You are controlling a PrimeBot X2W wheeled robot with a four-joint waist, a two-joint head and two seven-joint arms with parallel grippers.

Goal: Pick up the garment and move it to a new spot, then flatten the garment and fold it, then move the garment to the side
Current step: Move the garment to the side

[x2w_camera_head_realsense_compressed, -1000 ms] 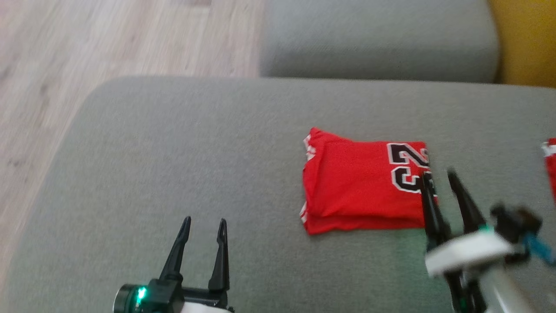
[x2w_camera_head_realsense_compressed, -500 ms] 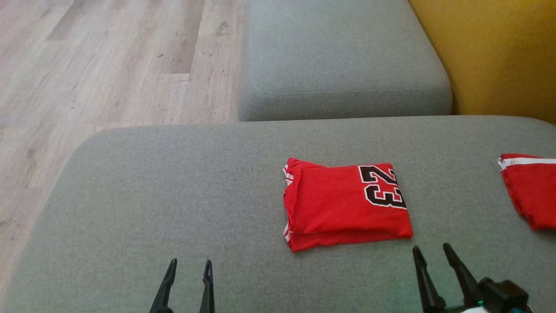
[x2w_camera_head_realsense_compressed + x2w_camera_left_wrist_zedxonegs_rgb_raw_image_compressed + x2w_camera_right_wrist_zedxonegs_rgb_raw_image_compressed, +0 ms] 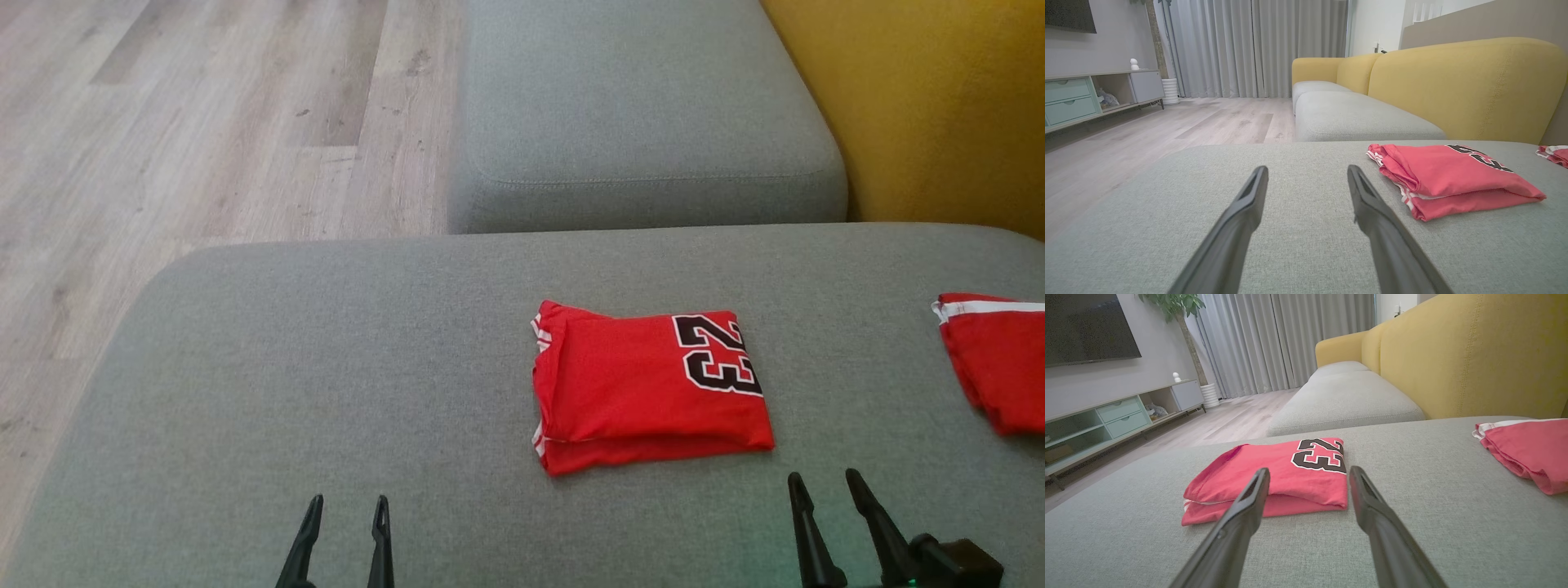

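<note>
- garment (image 3: 649,388): red, folded flat, "23" up, on grey cushion (image 3: 326,392), centre-right
- right gripper (image 3: 821,476): near its front edge, not touching, fingers spread, empty
- left gripper (image 3: 349,499): well apart, spread, empty
- another red cloth (image 3: 992,359) at the cushion's right edge

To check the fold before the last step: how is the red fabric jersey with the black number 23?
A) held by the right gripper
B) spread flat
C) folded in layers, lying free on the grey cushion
C: the red fabric jersey shows stacked layers on the grey fabric cushion, clear of the open right gripper.
</note>
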